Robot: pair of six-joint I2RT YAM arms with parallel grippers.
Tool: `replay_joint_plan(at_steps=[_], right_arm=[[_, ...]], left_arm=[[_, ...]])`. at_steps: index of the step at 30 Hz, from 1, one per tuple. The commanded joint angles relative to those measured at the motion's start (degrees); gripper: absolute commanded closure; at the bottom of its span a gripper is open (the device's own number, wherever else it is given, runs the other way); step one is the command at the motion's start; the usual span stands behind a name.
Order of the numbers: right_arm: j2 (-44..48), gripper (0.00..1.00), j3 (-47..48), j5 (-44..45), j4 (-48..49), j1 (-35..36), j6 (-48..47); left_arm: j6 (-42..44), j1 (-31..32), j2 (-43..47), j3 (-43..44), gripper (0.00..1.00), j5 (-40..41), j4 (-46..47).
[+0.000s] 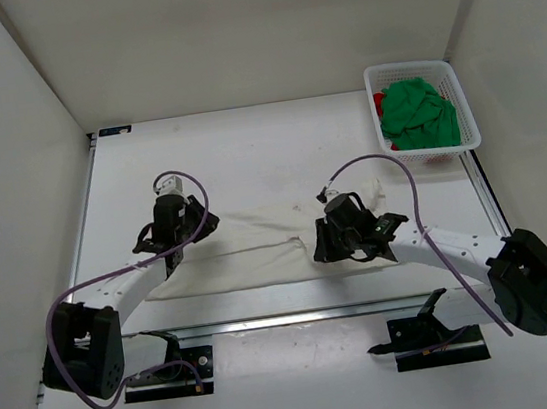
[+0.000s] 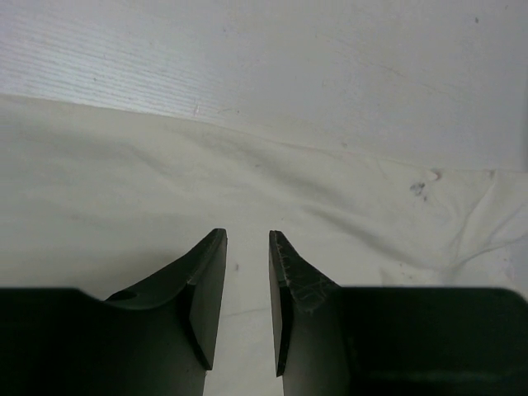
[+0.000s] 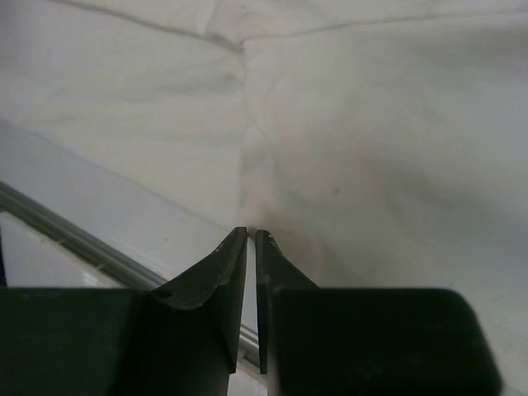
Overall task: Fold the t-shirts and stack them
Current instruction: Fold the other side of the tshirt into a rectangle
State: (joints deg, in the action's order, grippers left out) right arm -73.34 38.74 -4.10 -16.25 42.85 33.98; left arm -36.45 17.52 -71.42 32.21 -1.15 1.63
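Shirts: three | cream shirt point(image 1: 250, 258) spread on table point(image 1: 247, 157) between arms | green shirt point(image 1: 418, 113), red shirt point(image 1: 379, 103) in basket point(image 1: 407, 68), overhead view only | grippers: two | left gripper point(image 2: 247, 235) jaws slightly apart over cream cloth | right gripper point(image 3: 252, 231) pinches a cream fold, wrist view only

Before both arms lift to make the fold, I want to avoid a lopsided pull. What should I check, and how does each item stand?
1. Right end effector gripping the cream-white shirt: ok, jaws almost closed with cloth pinched at the tips.
2. Left end effector gripping the same shirt: not ok, its fingers stand apart above the cloth.
3. Shirt lying smooth: not ok, creases run across it between the arms.
4. Green shirt and red shirt out of the way: ok, both in the basket.
5. How many cloth layers the right pinch holds: cannot tell.
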Motion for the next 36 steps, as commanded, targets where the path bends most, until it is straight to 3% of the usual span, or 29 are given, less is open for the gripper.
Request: replay_joint_plan(at_steps=[1,4,8,11,14,17,19,26,28,31,33,36], right_arm=[[4.51,0.91,-2.18,-5.64,6.22,-0.39,3.81],[6.62,0.74,-2.27,-6.8,6.32,-2.94,3.12],[9.09,0.66,-1.13,-4.7,4.82,-11.71,-0.75],[7.96,0.89,-0.43,-6.71,7.1,-22.07,-2.86],[4.1,0.96,0.72,-5.75,10.08,-30.42,-4.7],[0.23,0.84,0.72,-4.77,14.65,-36.95,-5.85],[-1.44,0.7,-0.68,-3.47,18.79,-40.28,-5.06],[-7.86,0.63,0.81,-5.12,21.69,-44.59,-5.59],[-10.14,0.64,0.64,-6.88,23.09,-45.48,-5.33],[-12.09,0.76,1.42,-8.38,25.21,-45.49,-5.33],[-13.4,0.96,1.69,-8.56,26.61,-45.4,-4.89],[-14.55,1.0,0.98,-7.59,28.9,-46.28,-4.18]], left_arm=[[0.85,-1.96,2.33,4.0,0.62,-1.23,-0.39],[1.55,-1.7,2.25,5.76,0.61,-1.23,-1.28],[0.68,1.98,1.02,6.03,0.6,-0.79,-0.23],[-0.55,6.02,-2.13,5.32,0.59,-0.79,2.14],[-0.47,8.93,-7.06,7.42,0.58,-0.96,3.2],[-0.47,8.59,-12.25,10.15,0.58,-4.11,3.47],[-0.73,8.41,-15.05,11.03,0.58,-5.61,3.73],[-3.54,2.53,-17.7,8.14,0.58,-9.84,8.73],[-4.94,1.21,-18.49,6.82,0.59,-10.8,10.05],[-7.05,-1.34,-19.46,5.15,0.59,-13.17,12.6],[-7.23,-2.57,-20.16,4.53,0.59,-13.7,13.14],[-6.89,-4.06,-20.42,3.4,0.6,-13.8,13.48]])
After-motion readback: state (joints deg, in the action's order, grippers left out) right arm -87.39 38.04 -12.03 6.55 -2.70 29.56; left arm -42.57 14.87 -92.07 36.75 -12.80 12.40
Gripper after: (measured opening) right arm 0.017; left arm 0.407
